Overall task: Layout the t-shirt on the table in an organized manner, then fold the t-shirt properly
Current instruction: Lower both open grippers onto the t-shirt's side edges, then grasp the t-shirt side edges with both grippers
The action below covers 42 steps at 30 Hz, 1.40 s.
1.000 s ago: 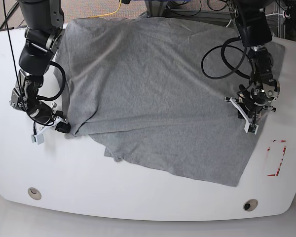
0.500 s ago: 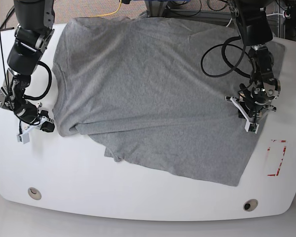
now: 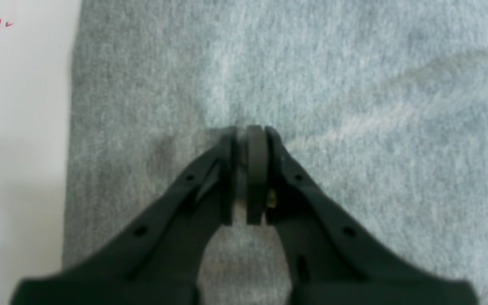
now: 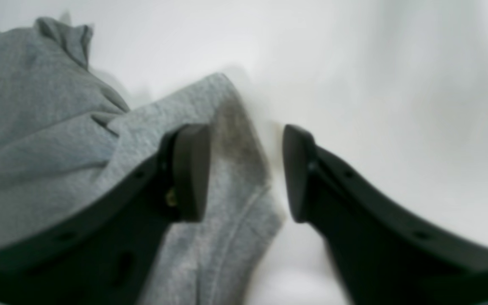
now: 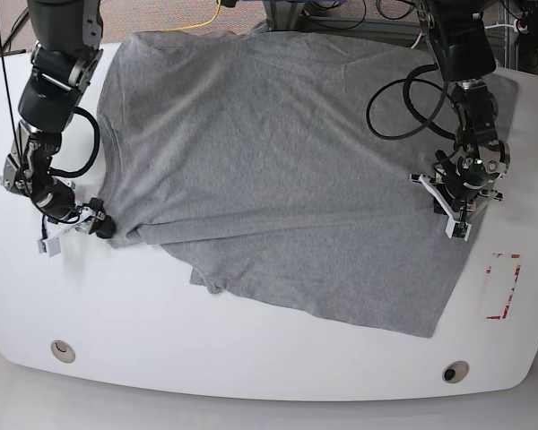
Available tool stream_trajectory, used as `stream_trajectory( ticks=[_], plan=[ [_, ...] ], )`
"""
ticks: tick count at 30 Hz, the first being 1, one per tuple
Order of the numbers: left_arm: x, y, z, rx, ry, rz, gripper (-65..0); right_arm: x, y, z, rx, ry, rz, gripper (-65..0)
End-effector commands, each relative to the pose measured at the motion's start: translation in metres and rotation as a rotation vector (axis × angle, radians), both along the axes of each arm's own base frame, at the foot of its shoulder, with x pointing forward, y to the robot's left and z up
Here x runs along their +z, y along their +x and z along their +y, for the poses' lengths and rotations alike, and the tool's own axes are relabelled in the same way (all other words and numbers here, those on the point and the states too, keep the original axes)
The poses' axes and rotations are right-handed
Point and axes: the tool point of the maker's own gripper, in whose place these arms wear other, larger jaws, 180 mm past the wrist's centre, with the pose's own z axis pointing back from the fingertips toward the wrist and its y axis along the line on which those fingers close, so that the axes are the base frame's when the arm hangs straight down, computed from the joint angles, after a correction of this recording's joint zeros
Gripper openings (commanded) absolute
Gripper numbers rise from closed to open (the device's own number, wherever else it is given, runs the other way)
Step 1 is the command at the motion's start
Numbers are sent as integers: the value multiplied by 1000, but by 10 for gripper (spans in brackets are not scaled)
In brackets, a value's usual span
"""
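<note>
1. Right end effector: jaws now parted, where a second ago they were clamped on the t-shirt edge. In the right wrist view a hemmed corner of fabric lies between the fingers, slack on the worktop; whether it touches the pads is unclear. Read as released or mid-release.
2. Over the last second that arm dragged the shirt's side outward, away from the centre of the worktop, then came back in a little. The bunched fabric next to it has flattened; that edge now runs fairly straight just ahead of the end effector.
3. Left end effector: clenched, tips down on the cloth just inside the shirt's edge, bare worktop beside it. Appears to pinch a small tuck of fabric. Unchanged across the three base frames, so it looks like the anchor for the pull.
4. T-shirt is spread across most of the worktop between the two end effectors, but a diagonal overlap remains near the right one, with the lower hem askew.
5. Judgement: layout is partly done, folding not started. Next likely needs a regrasp lower down to pull out the overlap.
</note>
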Motion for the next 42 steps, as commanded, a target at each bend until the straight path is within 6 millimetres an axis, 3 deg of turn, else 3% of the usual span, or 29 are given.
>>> stream_trajectory(
  ticks=[1,4,11,14,19,21,34,42],
  plan=[
    [-19,-23,10,8,52,130,-617,19,15,0,1,1,-65,-157],
    [-19,-23,10,8,52,130,-617,16,17,10,8,19,-67,-84],
    [-19,-24,10,8,52,132,-617,13,20,26,29,33,-72,-103],
    [-19,-24,11,8,53,132,-617,12,21,31,31,42,-75,-224],
    [-17,-24,19,10,70,132,-617,13,21,30,29,39,-76,-542],
    [-17,-24,20,11,72,132,-617,13,21,28,30,35,-76,-598],
    [-17,-25,20,11,73,133,-617,32,14,-23,-6,-62,-78,-575],
    [-20,-30,20,10,75,143,-617,34,10,-34,-16,-79,-73,-575]
  ],
)
